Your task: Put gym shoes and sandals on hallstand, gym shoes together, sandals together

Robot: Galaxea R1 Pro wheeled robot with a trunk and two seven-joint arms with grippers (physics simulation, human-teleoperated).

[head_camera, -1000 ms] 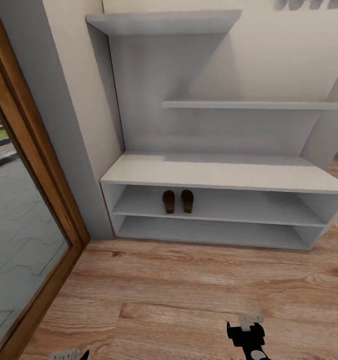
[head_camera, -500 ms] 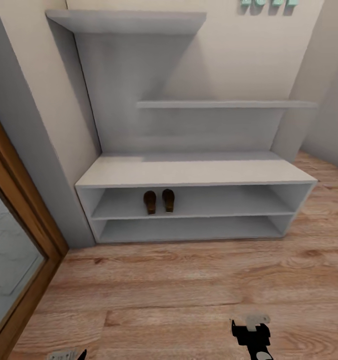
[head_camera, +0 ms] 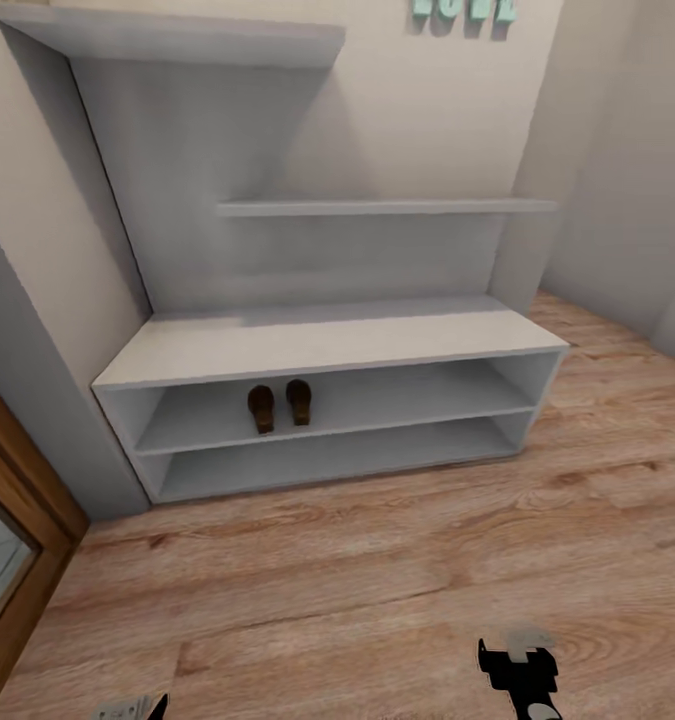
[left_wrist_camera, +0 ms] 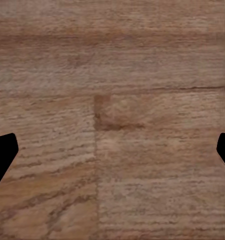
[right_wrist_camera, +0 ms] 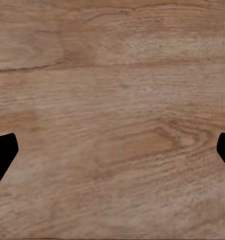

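Observation:
The two dark brown sandals (head_camera: 280,405) stand side by side on the upper open shelf of the light-grey hallstand (head_camera: 327,340), left of its middle. The gym shoes are out of view. The corridor floor (head_camera: 377,560) stretches in wood-grain planks in front of the rack. My left gripper (head_camera: 137,708) and right gripper (head_camera: 522,670) hang low at the near edge of the head view, far from the rack. In the wrist views, the left gripper (left_wrist_camera: 112,155) and the right gripper (right_wrist_camera: 112,155) are both open, with bare planks between their black fingertips (left_wrist_camera: 2,152).
A wooden door frame with glass (head_camera: 17,560) stands at the near left beside a grey wall post (head_camera: 37,400). Teal letters (head_camera: 464,10) hang on the wall above the rack. A wall corner (head_camera: 617,200) closes the right side.
The camera has swung to the right, so the rack and the door frame sit further left in the picture. The sandals keep their place on the shelf. Both grippers stay low and open.

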